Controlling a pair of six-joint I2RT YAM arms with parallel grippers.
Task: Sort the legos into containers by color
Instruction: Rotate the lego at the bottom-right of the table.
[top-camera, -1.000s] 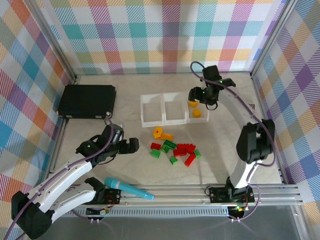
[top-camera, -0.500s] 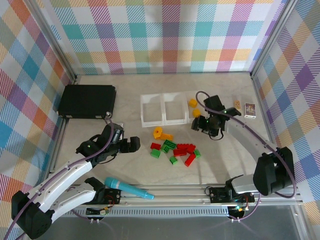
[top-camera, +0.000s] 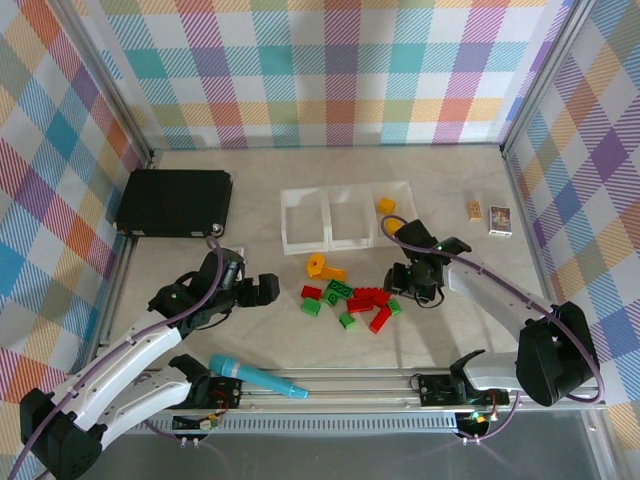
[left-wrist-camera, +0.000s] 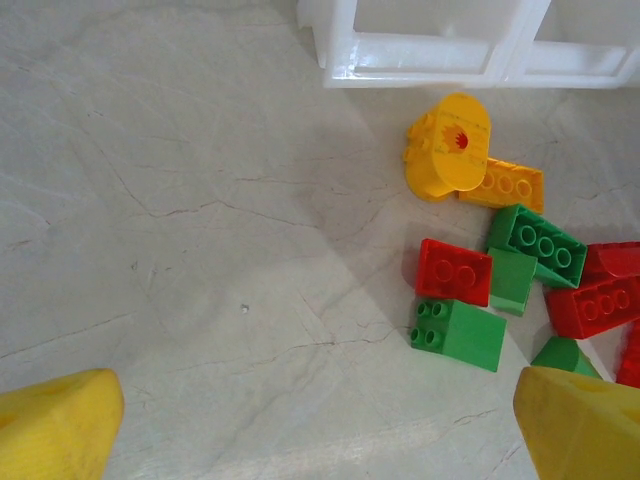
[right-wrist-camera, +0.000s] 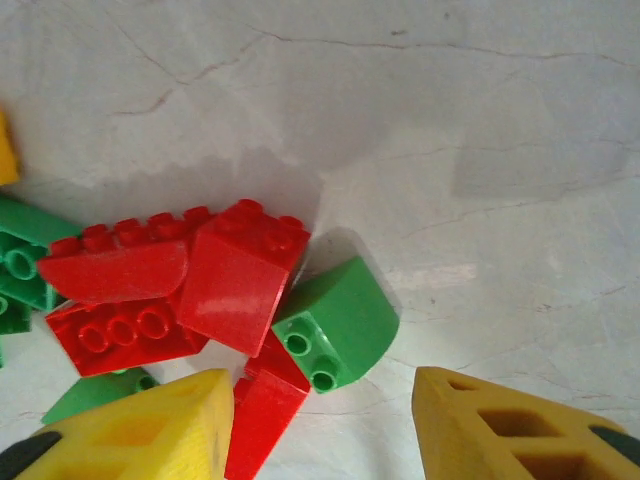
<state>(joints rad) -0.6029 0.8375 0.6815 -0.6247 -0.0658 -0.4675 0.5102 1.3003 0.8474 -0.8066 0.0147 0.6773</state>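
The legos (top-camera: 350, 298) lie in a loose pile of red, green and yellow-orange bricks in front of the containers (top-camera: 305, 222), three joined white bins. Two yellow bricks sit in the right bin. My right gripper (top-camera: 402, 288) hangs low over the pile's right end. In the right wrist view it (right-wrist-camera: 320, 430) is open, with a rounded green brick (right-wrist-camera: 340, 325) just ahead of the gap and red bricks (right-wrist-camera: 235, 285) to the left. My left gripper (top-camera: 268, 290) (left-wrist-camera: 320, 430) is wide open and holds nothing, left of the pile. A yellow rounded brick (left-wrist-camera: 450, 145) lies before the bins (left-wrist-camera: 420, 55).
A flat black case (top-camera: 175, 202) lies at the back left. A teal marker (top-camera: 258, 378) rests near the front rail. Two small printed cards (top-camera: 487, 215) lie at the right. Checkered walls close in the back and both sides.
My right gripper has moved from over the right bin toward the near side and down to the pile's right end, its jaws narrowing. The left arm has stayed put.
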